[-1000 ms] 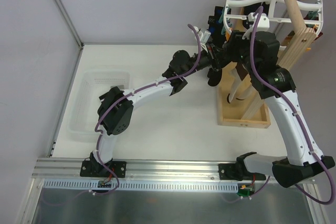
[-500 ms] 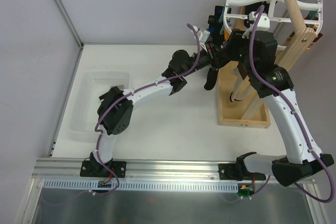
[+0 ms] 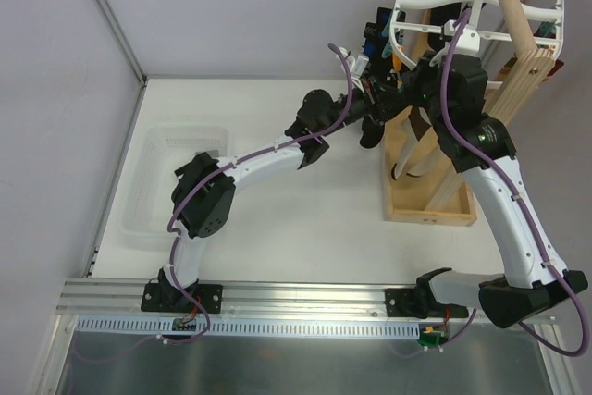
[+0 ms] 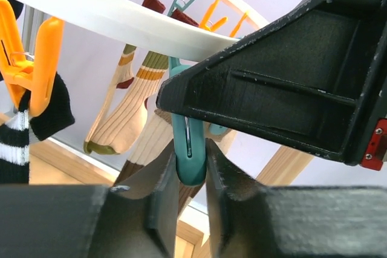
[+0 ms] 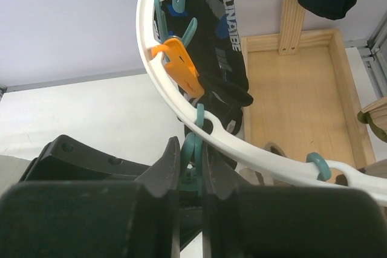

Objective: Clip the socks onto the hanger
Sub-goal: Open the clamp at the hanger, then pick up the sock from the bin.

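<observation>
The white oval hanger [image 3: 400,8] hangs on the wooden pole at the back right. Both grippers meet at its left rim. My right gripper [image 5: 192,162] is shut on the upper part of a teal peg [image 5: 195,147] just under the white rim [image 5: 272,162]. My left gripper [image 4: 190,170] is shut on the lower tip of a teal peg [image 4: 190,158], right below the right gripper's black body [image 4: 290,83]. In the top view a black sock [image 3: 369,133] dangles below the two grippers; what holds it is hidden. A black lettered sock [image 5: 221,46] hangs beside an orange peg [image 5: 181,64].
The wooden stand's tray [image 3: 430,203] lies under the hanger, its pole [image 3: 516,16] through the frame. Beige striped socks [image 4: 133,107] and a black-and-white striped sock [image 4: 18,143] on an orange peg [image 4: 36,58] hang nearby. A translucent mesh basket [image 3: 176,182] sits at the left.
The right arm has barely moved, but its gripper has closed. The left arm has barely moved.
</observation>
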You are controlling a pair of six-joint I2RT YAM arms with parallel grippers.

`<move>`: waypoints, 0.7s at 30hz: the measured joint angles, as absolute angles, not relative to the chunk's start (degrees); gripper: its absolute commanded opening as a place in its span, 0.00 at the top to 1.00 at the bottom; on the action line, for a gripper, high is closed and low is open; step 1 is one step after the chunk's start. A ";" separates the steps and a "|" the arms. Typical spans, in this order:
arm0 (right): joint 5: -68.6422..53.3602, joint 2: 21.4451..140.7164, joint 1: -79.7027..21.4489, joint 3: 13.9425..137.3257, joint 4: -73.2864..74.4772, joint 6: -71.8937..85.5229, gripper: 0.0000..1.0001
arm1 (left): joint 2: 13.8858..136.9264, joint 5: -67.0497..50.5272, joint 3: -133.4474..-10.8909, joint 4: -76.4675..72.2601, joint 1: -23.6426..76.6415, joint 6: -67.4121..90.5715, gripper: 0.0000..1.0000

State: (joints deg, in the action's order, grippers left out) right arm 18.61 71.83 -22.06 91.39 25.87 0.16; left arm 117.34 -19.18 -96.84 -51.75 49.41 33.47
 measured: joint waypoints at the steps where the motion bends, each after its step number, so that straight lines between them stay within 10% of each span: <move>1: 18.63 71.81 -22.06 91.20 25.87 0.19 0.99 | 117.34 -19.16 -96.64 -51.88 49.41 33.43 0.69; 9: 21.41 71.85 -21.58 89.86 24.60 -1.26 0.99 | 111.20 -21.04 -85.95 -51.83 48.64 33.85 0.20; 21: 21.80 71.79 -21.56 89.78 24.43 -1.98 0.99 | 77.03 -12.93 -65.63 -22.13 32.77 32.60 0.14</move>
State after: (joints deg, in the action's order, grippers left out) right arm 21.80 71.79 -21.56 89.78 24.43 -1.98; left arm 77.03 -12.93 -65.63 -22.13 32.77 32.60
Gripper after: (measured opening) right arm 0.153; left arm 0.838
